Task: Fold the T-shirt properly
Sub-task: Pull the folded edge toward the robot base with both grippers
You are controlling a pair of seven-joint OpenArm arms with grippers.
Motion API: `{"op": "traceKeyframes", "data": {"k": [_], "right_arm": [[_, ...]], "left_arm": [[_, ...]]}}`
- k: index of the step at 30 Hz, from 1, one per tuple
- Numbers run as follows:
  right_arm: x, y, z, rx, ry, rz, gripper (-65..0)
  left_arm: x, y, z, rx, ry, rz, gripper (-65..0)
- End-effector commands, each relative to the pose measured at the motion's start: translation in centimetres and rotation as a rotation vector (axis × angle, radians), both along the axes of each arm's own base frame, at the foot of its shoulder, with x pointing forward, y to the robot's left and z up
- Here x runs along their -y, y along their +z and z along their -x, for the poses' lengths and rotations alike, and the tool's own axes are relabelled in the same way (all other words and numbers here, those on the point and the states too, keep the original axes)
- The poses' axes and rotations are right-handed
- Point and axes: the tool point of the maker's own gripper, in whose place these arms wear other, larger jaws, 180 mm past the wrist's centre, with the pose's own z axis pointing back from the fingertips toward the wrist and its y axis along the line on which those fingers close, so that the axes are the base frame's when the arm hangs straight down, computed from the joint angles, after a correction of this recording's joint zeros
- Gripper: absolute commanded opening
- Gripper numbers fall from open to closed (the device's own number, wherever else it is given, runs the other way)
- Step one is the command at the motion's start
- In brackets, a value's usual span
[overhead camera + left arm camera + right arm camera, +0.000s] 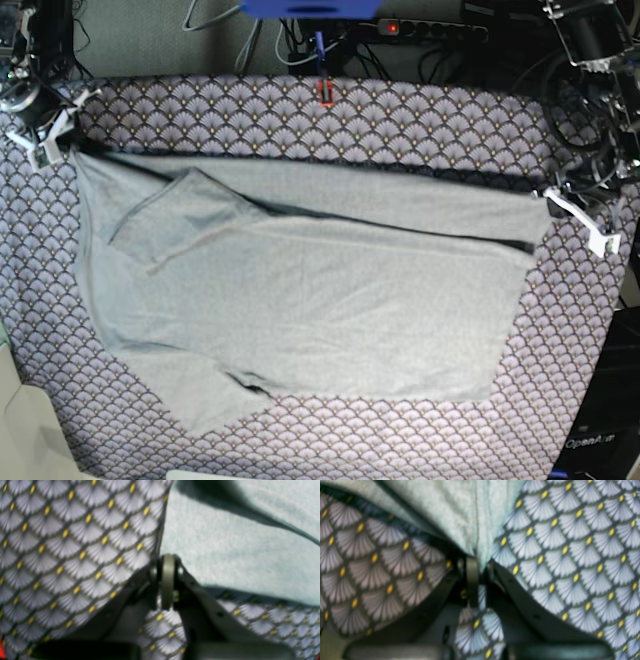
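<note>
Jaws of both grippers are clamped on the far edge of the grey T-shirt (300, 290), the left gripper (548, 196) pinching the corner at the base view's right, the right gripper (68, 145) holding the corner at its left. Stretched between them, the garment lies spread across the bench, its far edge folded over in a band, one sleeve (165, 215) doubled onto the body, the other sleeve (205, 395) trailing toward the near side. Beneath it lies a purple-grey fan-scale tablecloth (420, 115). Behind the bench runs a tangle of dark cables (440, 45).
</note>
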Motion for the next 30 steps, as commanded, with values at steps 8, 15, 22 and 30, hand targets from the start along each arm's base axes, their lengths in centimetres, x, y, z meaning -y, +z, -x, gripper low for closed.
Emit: {"op": "traceKeyframes", "data": {"k": [8,15,22,30], "right_arm": [[0.4,0.6,1.6,0.024,0.014,-0.009,-65.0],[0.2,0.5,2.9,0.021,0.020,-0.021,-65.0],[0.0,0.1,4.6,0.005,0.019,-0.034,-65.0],[-0.1,-0.2,6.1,-0.015,0.018,-0.044,-65.0]], "left_arm": [[-1.1,-0.6,2.1,-0.033,0.004,-0.034,-65.0],[-1.7,0.4,3.5,-0.021,-0.037,-0.065,-65.0],[-3.1,0.6,4.8,-0.044,-0.031,-0.099,-65.0],[-3.3,0.1,5.8,-0.070,-0.032,-0.101,-65.0]]}}
